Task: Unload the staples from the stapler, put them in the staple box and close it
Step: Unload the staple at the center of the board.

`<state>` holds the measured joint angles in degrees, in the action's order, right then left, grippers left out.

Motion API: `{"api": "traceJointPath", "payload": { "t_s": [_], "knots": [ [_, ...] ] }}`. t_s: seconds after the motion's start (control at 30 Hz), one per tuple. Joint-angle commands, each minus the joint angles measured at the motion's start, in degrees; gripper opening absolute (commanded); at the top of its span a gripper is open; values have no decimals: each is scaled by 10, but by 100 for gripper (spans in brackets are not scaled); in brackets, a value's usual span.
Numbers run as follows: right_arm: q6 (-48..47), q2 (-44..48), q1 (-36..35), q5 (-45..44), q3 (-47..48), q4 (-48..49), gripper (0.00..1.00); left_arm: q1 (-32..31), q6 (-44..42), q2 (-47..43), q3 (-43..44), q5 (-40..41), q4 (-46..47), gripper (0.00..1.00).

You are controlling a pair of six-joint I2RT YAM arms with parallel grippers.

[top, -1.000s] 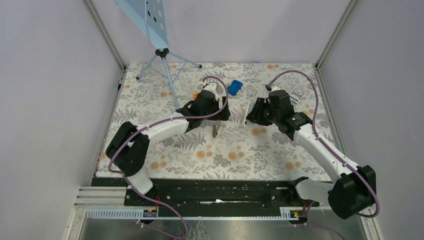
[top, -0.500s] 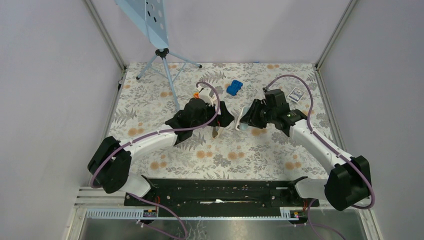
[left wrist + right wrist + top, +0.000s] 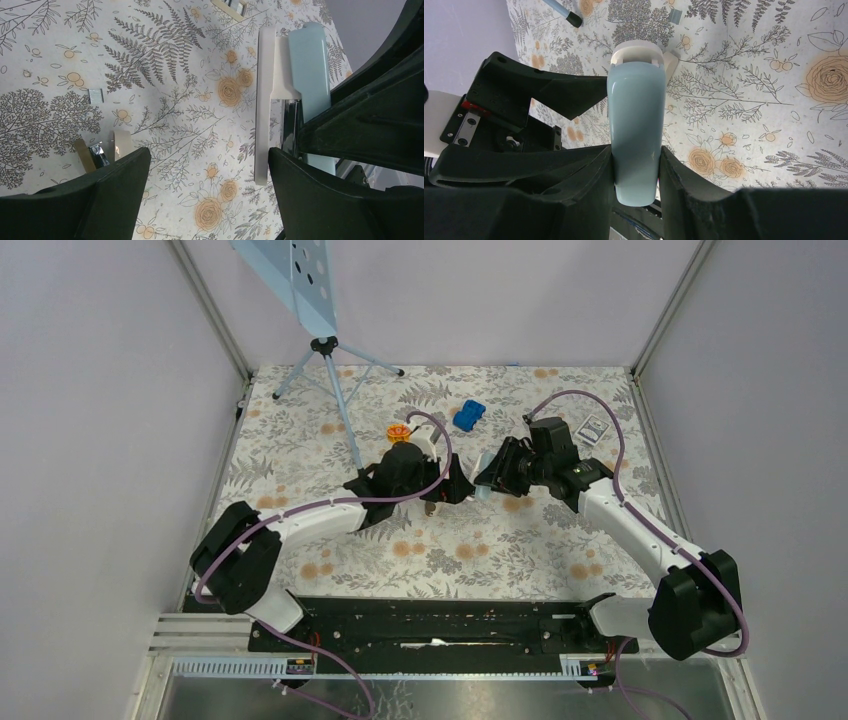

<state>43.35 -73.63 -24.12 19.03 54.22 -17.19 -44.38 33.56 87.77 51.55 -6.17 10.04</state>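
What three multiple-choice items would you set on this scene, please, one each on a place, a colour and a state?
1. Where on the table does the small blue object lie?
A. at the near edge
B. in the far part
C. on top of the tripod

2. What colour is the body of the stapler?
A. red
B. black
C. pale blue

3. How does the left gripper stand?
A. open, holding nothing
B. shut on the stapler
C. shut on a pen

Answers:
1. B: the top view shows it far from the arm bases.
2. C: the right wrist view shows a pale blue body with a white end.
3. A: its own wrist view shows the jaws wide apart with nothing gripped.
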Motion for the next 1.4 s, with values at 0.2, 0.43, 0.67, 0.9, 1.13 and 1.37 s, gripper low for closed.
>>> {"api": "traceJointPath", "payload": {
  "t_s": [0.2, 0.43, 0.67, 0.9, 1.13, 1.37],
  "knots": [
    [-11, 19, -3, 29, 30, 15, 0, -4, -10, 25, 24, 59, -25, 87],
    [-28, 15, -3, 52, 29, -9, 0, -3, -35, 74, 74, 116, -66, 86],
    [-42, 24, -3, 56, 26, -37, 0, 5, -45, 111, 108, 139, -72, 86],
    [-50, 28, -3, 58, 30, -50, 0, 7, -50, 132, 125, 143, -72, 86],
    [-63, 30, -3, 66, 38, -77, 0, 10, -58, 140, 144, 151, -75, 86],
    [-79, 24, -3, 99, 39, -115, 0, 11, -70, 144, 170, 148, -76, 86]
  ]
}}
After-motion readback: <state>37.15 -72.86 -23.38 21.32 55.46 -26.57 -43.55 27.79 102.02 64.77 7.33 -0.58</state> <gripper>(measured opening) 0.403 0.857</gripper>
